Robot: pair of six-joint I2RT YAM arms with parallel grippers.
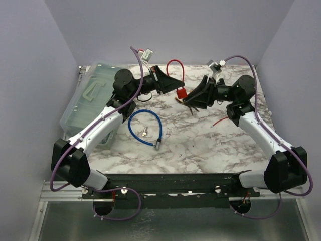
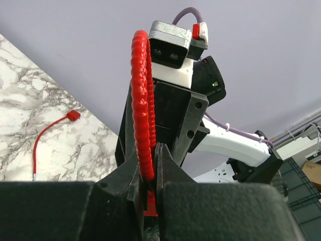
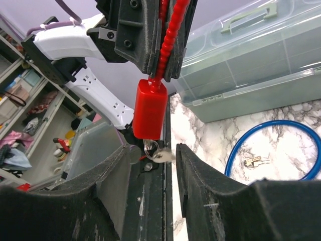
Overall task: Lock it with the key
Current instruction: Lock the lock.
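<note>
Red plastic padlock hangs above the marble table toward twelve o'clock; our left fingers pinch its ribbed cable shackle, our right fingers gape either side of its silver key.

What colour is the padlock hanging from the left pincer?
The padlock is red, clearest in the right wrist view.
</note>
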